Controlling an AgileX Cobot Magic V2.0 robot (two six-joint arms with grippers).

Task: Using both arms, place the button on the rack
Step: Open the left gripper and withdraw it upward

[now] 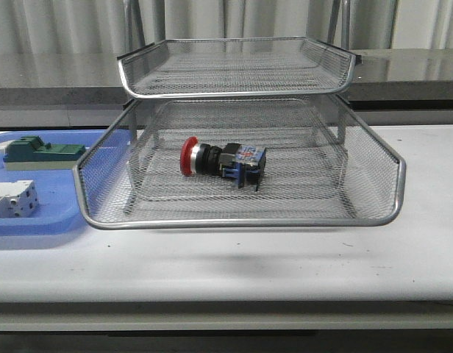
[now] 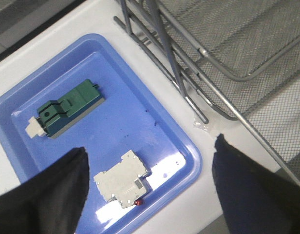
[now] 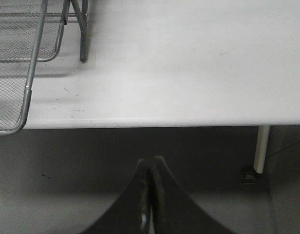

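Observation:
The button [image 1: 222, 160], with red mushroom head, black collar and blue-black rear block, lies on its side on a lower tier of the silver wire rack [image 1: 237, 218]. No arm shows in the front view. In the left wrist view my left gripper [image 2: 150, 187] is open and empty, high above the front corner of the blue tray [image 2: 111, 102], with the rack's rims [image 2: 223, 68] beside it. In the right wrist view my right gripper [image 3: 152, 168] is shut and empty, hanging off the table's front edge, with a rack corner [image 3: 23, 102] to one side.
The blue tray [image 1: 35, 220] left of the rack holds a green block [image 1: 39, 151] and a white terminal block [image 1: 13, 198]; both also show in the left wrist view, green [image 2: 67, 108] and white [image 2: 121, 178]. A table leg [image 3: 261, 148] shows below the edge.

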